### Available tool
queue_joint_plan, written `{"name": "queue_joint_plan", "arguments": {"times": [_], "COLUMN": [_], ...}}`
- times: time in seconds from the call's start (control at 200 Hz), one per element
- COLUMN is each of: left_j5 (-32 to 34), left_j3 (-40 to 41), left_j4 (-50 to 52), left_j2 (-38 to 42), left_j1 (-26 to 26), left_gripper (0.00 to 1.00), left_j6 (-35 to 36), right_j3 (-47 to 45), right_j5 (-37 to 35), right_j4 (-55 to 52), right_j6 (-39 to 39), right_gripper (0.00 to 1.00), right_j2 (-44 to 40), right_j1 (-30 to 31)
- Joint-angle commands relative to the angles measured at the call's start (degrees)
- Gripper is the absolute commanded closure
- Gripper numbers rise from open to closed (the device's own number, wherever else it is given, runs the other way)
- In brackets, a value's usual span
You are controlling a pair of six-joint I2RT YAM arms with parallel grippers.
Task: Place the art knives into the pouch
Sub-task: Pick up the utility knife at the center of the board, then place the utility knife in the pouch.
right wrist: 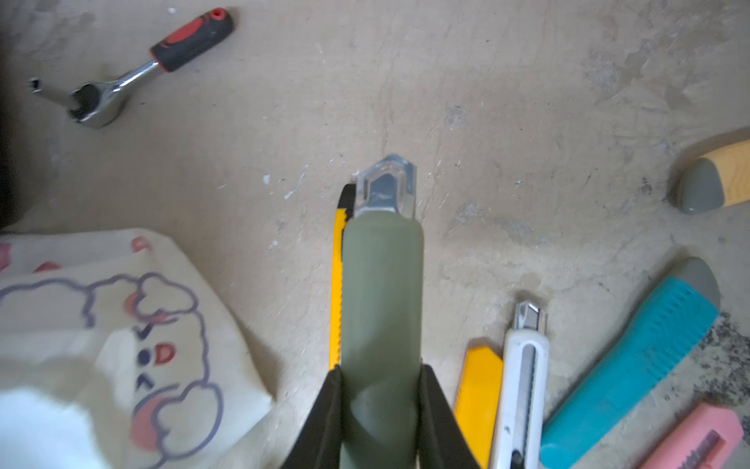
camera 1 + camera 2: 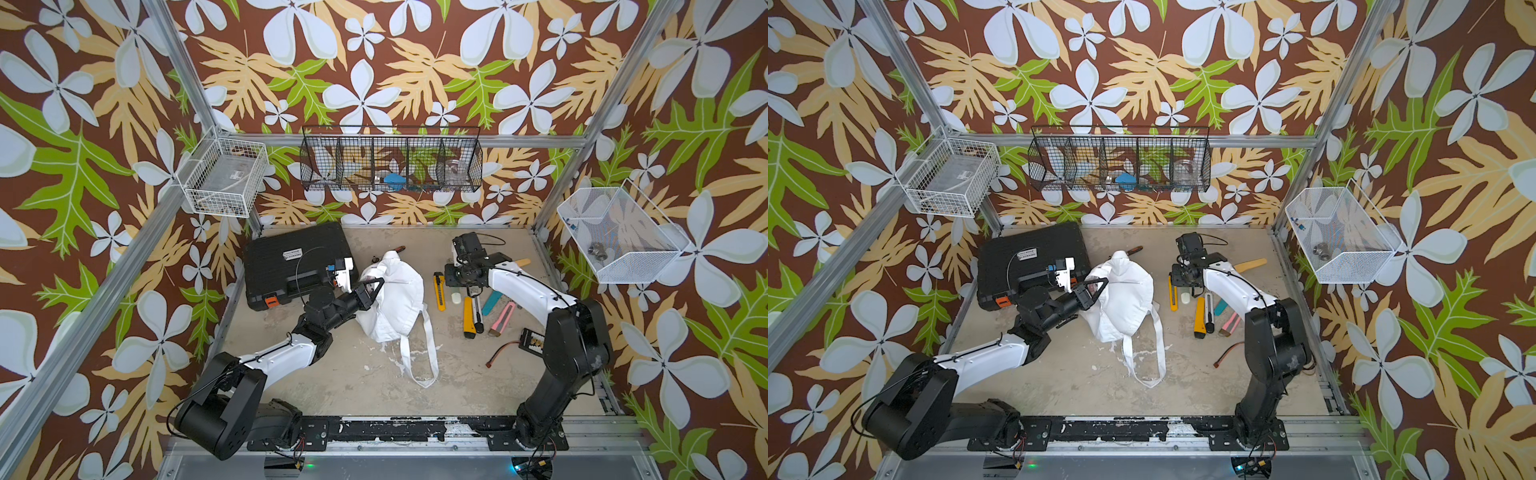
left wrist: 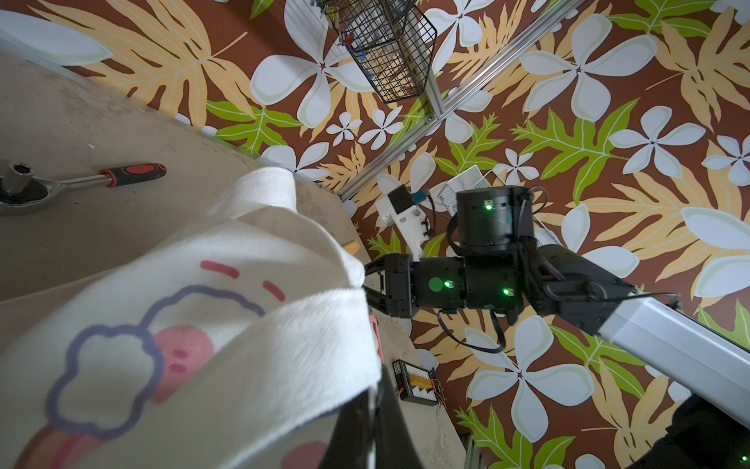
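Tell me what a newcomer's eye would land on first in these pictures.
The loud brown wallpaper with white flowers and green leaves covers the walls. Mid-table, the left gripper pinches up the white canvas tote bag with cartoon animals. Beside it, the right gripper is shut on the olive-green art knife, over a row of coloured utility knives.

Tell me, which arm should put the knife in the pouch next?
Right. The right gripper holds the knife, close to the pouch. The left gripper is pinching the pouch's edge, so it is busy.
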State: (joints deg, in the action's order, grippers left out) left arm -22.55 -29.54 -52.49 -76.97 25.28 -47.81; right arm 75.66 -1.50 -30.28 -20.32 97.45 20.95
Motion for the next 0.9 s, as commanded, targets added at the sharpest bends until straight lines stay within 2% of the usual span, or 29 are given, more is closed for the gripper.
{"name": "queue_joint_plan", "arguments": {"times": [0.0, 0.15, 0.235, 0.571, 0.761, 0.897], "left_j5": [-0.99, -1.41, -1.66, -3.51, -5.27, -7.04], "left_j3": [-0.87, -1.13, -1.07, 0.48, 1.57, 2.46], "left_j4": [-1.39, -1.09, -1.24, -2.09, -3.85, -6.23], "left_j2": [-0.74, -1.22, -1.41, 2.11, 4.29, 5.38], "left_j1": [-0.13, -0.14, -0.16, -0.05, -0.06, -0.05], "left_gripper": [1.00, 1.00, 1.00, 1.00, 1.00, 1.00], "left_j6": [0.83, 1.14, 1.23, 1.05, 0.35, -0.57], "right_j3": [-2.80, -8.94, -10.36, -1.80, 0.83, 1.86], "right_j5": [2.52, 9.12, 14.07, 28.92, 37.69, 41.33], "right_j4": [-2.32, -1.97, -0.44, 1.97, 3.88, 6.51], "right_j6": [0.98, 1.16, 0.04, 0.28, -0.11, -1.35], "right_gripper": [0.86, 0.87, 0.86, 0.86, 0.86, 0.84], "right_j2": [-5.91, -15.36, -17.37, -6.98, -2.25, 0.12], "right_j1": [2.12, 5.43, 7.48, 12.26, 12.71, 12.73]}}
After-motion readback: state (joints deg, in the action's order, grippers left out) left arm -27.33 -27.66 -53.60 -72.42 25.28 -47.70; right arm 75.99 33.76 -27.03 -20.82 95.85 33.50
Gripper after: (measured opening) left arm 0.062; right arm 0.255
